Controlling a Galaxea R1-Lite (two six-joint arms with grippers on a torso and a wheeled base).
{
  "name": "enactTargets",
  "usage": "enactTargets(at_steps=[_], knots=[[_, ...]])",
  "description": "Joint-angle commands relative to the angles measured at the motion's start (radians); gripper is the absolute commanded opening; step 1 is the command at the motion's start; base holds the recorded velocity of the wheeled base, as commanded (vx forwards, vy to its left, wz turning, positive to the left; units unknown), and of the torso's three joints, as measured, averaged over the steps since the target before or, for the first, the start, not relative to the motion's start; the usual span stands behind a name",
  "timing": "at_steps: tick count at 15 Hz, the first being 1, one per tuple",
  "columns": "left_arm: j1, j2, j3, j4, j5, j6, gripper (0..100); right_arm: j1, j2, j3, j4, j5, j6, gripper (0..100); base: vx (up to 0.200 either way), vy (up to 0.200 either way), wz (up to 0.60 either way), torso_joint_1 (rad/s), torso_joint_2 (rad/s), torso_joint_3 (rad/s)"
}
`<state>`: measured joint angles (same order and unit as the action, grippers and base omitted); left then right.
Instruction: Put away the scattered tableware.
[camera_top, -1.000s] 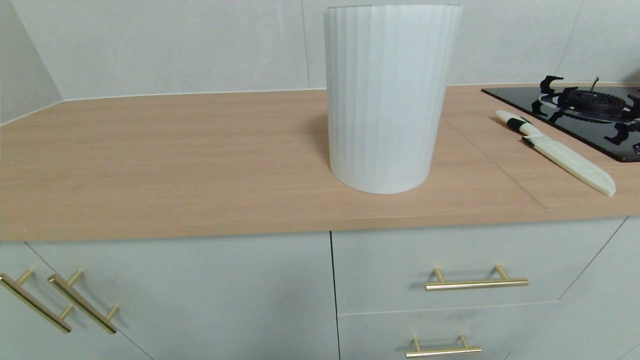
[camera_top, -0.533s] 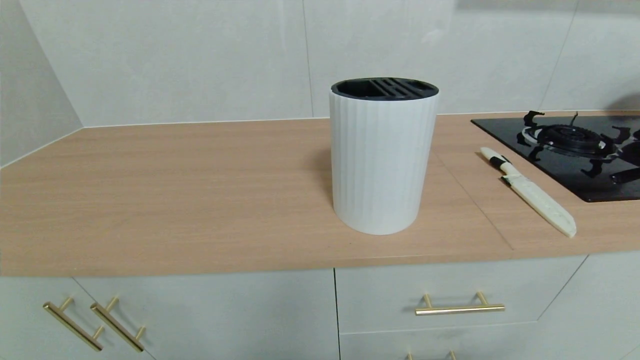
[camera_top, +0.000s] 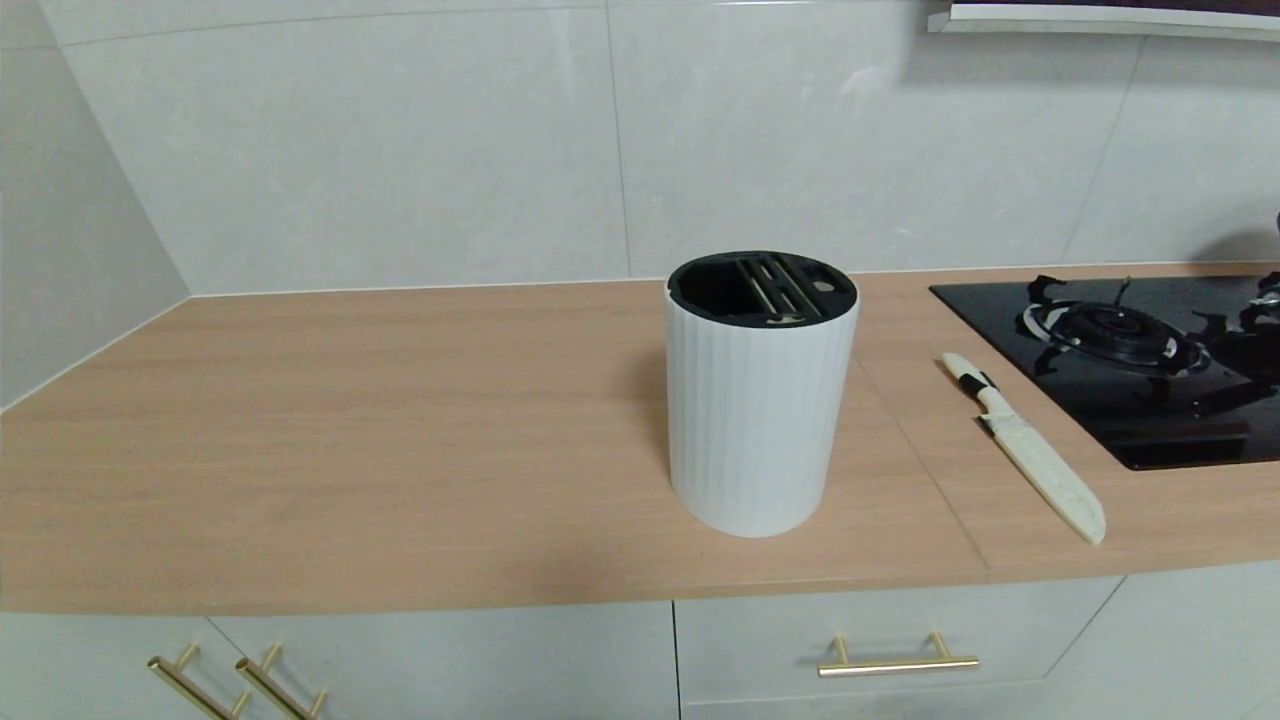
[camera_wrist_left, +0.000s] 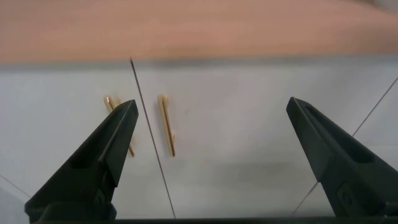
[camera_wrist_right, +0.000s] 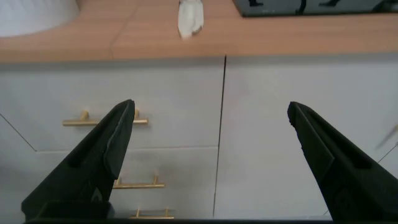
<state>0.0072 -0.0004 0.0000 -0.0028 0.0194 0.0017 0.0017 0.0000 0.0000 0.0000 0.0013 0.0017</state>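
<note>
We note a long light-brown wooden countertop (camera_top: 400, 450) backed by a pale grey tiled wall (camera_top: 400, 150). A black glass gas hob (camera_top: 1150, 410) with black burner grates (camera_top: 1100, 330) sits at its right end. Below we see light grey cabinet fronts (camera_top: 450, 660) with slim brass bar handles (camera_top: 897, 663).

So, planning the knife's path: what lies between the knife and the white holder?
In the head view, only bare countertop, crossed by a thin seam, separates the holder from the knife.

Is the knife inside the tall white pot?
No, the knife lies flat on the wooden counter, apart from the white holder, between it and the stove.
</note>
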Motion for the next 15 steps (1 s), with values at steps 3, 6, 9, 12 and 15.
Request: enactTargets(at_steps=[3,6,9,12,15], knots=[[0.000,0.000,0.000,0.000,0.001,0.000,100,0.000,0.000,0.000,0.000,0.000,0.000,100,0.000,0.000,0.00,0.233,-0.51,-0.290],[0.000,0.000,0.000,0.000,0.001,0.000,100,0.000,0.002,0.000,0.000,0.000,0.000,100,0.000,0.000,0.00,0.243,-0.54,-0.295],[0.000,0.000,0.000,0.000,0.001,0.000,100,0.000,0.000,0.000,0.000,0.000,0.000,100,0.000,0.000,0.00,0.256,-0.55,-0.297],[0.002,0.000,0.000,0.000,0.001,0.000,100,0.000,0.000,0.000,0.000,0.000,0.000,100,0.000,0.000,0.00,0.274,-0.58,-0.310],[0.000,0.000,0.000,0.000,0.001,0.000,100,0.000,0.000,0.000,0.000,0.000,0.000,100,0.000,0.000,0.00,0.268,-0.58,-0.303]])
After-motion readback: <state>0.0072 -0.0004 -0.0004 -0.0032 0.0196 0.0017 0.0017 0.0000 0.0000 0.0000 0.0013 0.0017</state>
